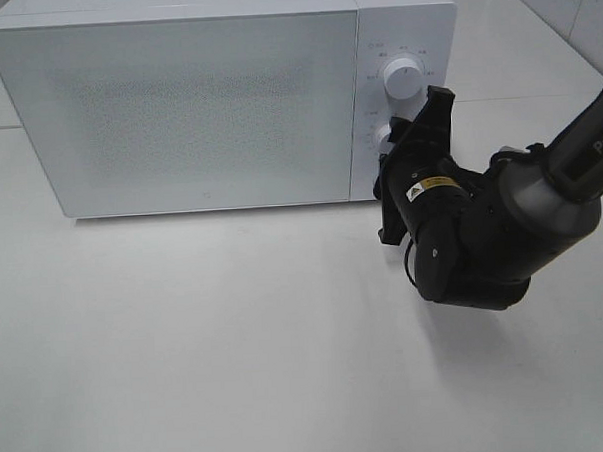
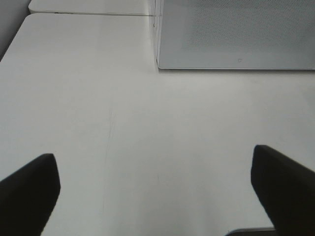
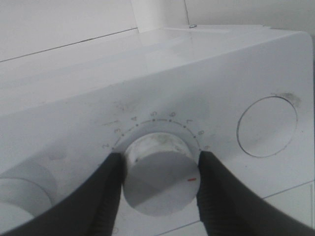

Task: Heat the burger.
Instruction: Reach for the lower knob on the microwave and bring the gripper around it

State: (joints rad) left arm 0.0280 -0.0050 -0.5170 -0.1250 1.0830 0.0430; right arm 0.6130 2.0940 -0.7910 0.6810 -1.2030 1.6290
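The burger is out of view. The white microwave (image 1: 176,101) stands at the back of the table with its door shut; its frosted door hides the inside. My right gripper (image 1: 398,137) is at the control panel, its two black fingers (image 3: 106,191) closed on either side of the lower white knob (image 3: 157,177), touching it. The knob's red mark points to one end of the number scale. The upper knob (image 1: 405,78) is free. My left gripper (image 2: 155,182) is open and empty, well above bare white table in front of the microwave's corner (image 2: 236,34); the exterior view does not show it.
The white table (image 1: 187,351) stretches in front of the microwave. A round outlined circle (image 3: 267,127) sits on the panel beside the gripped knob. The right arm's black body (image 1: 482,228) hangs over the table right of the panel. Tiled wall shows at the back right.
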